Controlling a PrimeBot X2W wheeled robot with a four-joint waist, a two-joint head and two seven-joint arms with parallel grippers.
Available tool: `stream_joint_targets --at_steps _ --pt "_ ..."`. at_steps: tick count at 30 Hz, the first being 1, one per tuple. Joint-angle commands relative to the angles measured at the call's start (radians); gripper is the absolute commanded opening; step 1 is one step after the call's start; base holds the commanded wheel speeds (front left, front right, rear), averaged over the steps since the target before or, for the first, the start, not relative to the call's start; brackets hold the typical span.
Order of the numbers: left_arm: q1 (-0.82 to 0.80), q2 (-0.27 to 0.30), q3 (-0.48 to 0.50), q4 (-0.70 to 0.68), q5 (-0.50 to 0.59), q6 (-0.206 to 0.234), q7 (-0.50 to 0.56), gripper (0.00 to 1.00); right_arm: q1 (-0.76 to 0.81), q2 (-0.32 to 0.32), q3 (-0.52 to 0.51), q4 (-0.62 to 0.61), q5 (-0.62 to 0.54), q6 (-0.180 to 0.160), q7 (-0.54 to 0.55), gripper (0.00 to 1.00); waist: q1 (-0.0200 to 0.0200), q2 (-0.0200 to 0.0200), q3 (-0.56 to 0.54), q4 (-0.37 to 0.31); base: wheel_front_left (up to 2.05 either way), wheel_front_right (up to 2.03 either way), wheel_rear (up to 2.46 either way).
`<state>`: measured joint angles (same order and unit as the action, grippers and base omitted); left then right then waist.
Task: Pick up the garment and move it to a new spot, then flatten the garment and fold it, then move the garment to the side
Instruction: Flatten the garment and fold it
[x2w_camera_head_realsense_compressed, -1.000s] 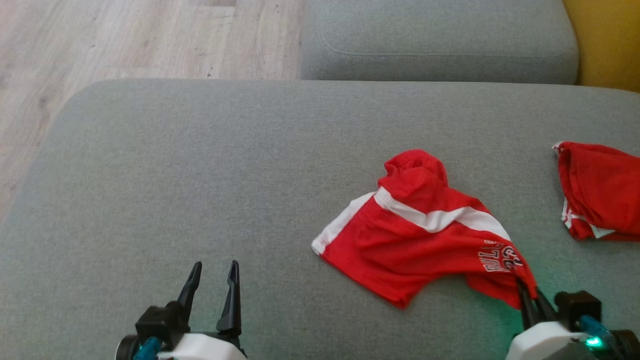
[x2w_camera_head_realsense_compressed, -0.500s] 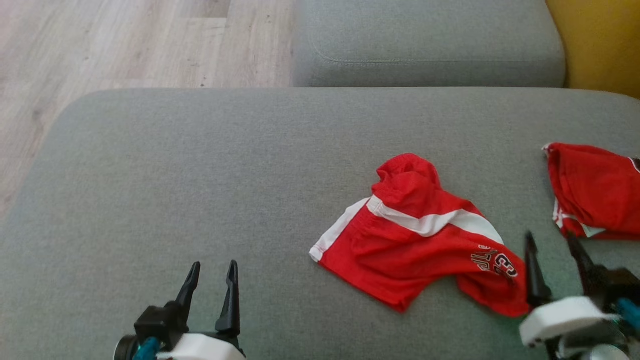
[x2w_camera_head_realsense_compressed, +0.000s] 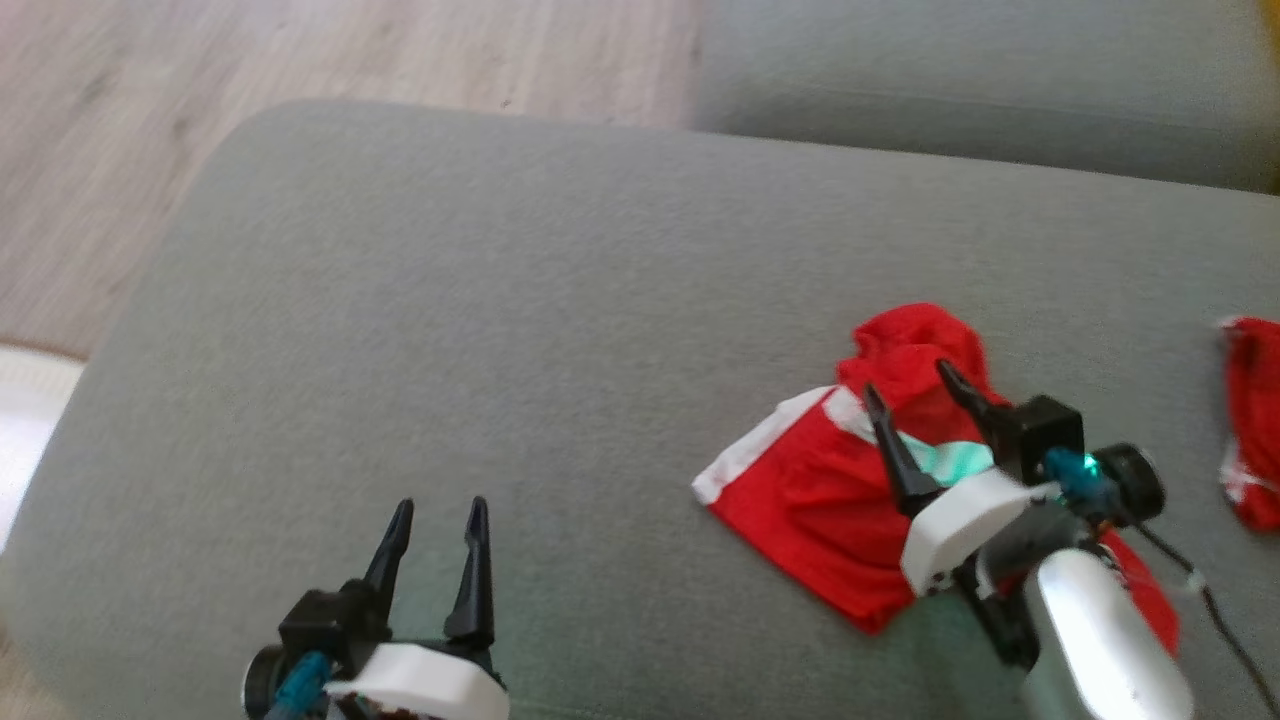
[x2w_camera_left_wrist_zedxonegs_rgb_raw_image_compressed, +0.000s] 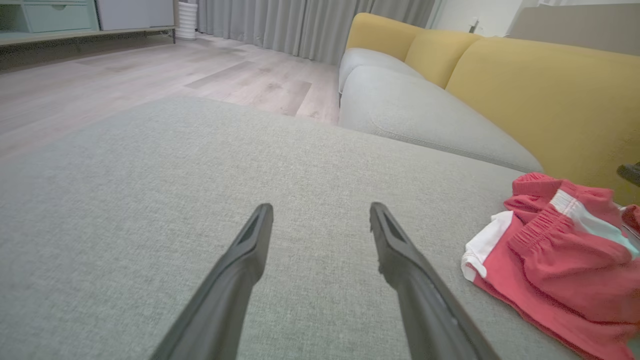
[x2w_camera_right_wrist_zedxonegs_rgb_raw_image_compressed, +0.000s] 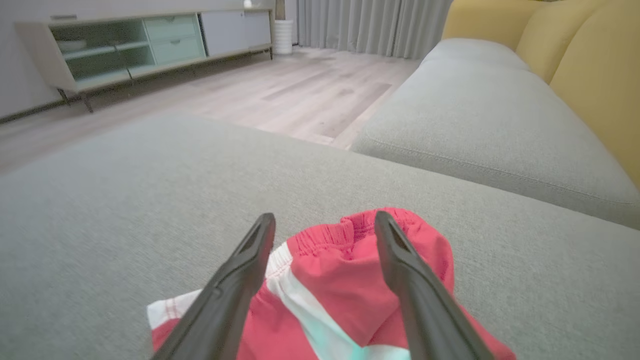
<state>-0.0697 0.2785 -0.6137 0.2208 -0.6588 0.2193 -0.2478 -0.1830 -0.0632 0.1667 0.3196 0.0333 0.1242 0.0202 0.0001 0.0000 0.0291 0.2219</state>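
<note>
Nothing readable here, tbh. The shorts (x2w_camera_head_realsense_compressed: 800, 510) show plain red cloth and white stripes from every angle, no lettering, number or logo I can make out.

Observed: left gripper (x2w_camera_head_realsense_compressed: 438, 505) with fingers parted and holding nothing, well to the left of the garment (x2w_camera_head_realsense_compressed: 800, 490). The right gripper (x2w_camera_head_realsense_compressed: 905, 378) is likewise spread, poised above the garment's bunched far end; contact cannot be confirmed. Its pale forearm (x2w_camera_head_realsense_compressed: 1100, 640) slants across the garment's near edge.
</note>
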Motion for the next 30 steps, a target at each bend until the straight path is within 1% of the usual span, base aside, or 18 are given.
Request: stream_joint_targets --at_steps 1,4,7,8,9,10,11,12,18,22,26,30 --pt "-0.056 0.001 0.038 -0.021 0.004 -0.001 -0.008 1.00 -0.056 -0.029 0.027 -0.001 -0.013 0.007 0.006 1.00 -0.0001 0.0000 0.029 0.041 0.00 0.00 0.00" --pt "-0.061 -0.013 0.043 -0.013 0.006 -0.006 -0.010 1.00 -0.095 -0.061 0.035 0.087 -0.018 0.007 0.033 1.00 -0.0001 0.0000 0.044 0.074 0.00 0.00 0.00" --pt "-0.062 -0.023 0.051 -0.001 0.009 -0.014 -0.012 1.00 -0.111 -0.083 0.054 0.140 -0.018 0.007 0.067 1.00 -0.0001 0.0000 0.049 0.093 0.00 0.00 0.00" --pt "-0.062 -0.025 0.055 0.002 0.011 -0.016 -0.012 1.00 -0.114 -0.087 0.060 0.150 -0.013 0.007 0.074 0.82 -0.0001 0.0000 0.049 0.096 0.00 0.00 0.00" --pt "-0.061 -0.028 0.059 0.005 0.012 -0.018 -0.012 1.00 -0.116 -0.090 0.066 0.155 -0.009 0.007 0.078 0.48 -0.0001 0.0000 0.050 0.098 0.00 0.00 0.00" --pt "-0.060 -0.031 0.062 0.007 0.014 -0.020 -0.013 1.00 -0.118 -0.093 0.069 0.158 -0.005 0.007 0.078 0.31 -0.0001 0.0000 0.050 0.100 0.00 0.00 0.00" --pt "-0.060 -0.033 0.065 0.009 0.016 -0.021 -0.013 1.00 -0.119 -0.095 0.072 0.161 -0.001 0.007 0.079 0.19 -0.0001 0.0000 0.049 0.100 0.00 0.00 0.00" --pt "-0.059 -0.035 0.068 0.011 0.018 -0.023 -0.013 1.00 -0.119 -0.095 0.075 0.162 0.003 0.007 0.079 0.00 -0.0001 0.0000 0.048 0.100 0.00 0.00 0.00" --pt "-0.056 -0.046 0.088 0.016 0.032 -0.033 -0.014 1.00 -0.137 -0.082 0.093 0.120 0.019 0.007 0.044 0.00 -0.0001 0.0000 0.036 0.087 0.00 0.00 0.00" --pt "-0.054 -0.050 0.094 0.019 0.040 -0.039 -0.014 1.00 -0.165 -0.068 0.132 0.066 0.039 0.007 0.035 0.00 -0.0001 0.0000 0.026 0.084 0.00 0.00 0.00" --pt "-0.056 -0.056 0.099 0.022 0.047 -0.045 -0.014 1.00 -0.202 -0.056 0.222 0.022 0.082 0.007 0.054 0.00 -0.0001 0.0000 0.019 0.099 0.00 0.00 0.00" --pt "-0.058 -0.062 0.106 0.026 0.051 -0.050 -0.014 1.00 -0.251 -0.057 0.343 0.029 0.130 0.007 0.081 0.00 -0.0001 0.0000 0.020 0.129 0.00 0.00 0.00"
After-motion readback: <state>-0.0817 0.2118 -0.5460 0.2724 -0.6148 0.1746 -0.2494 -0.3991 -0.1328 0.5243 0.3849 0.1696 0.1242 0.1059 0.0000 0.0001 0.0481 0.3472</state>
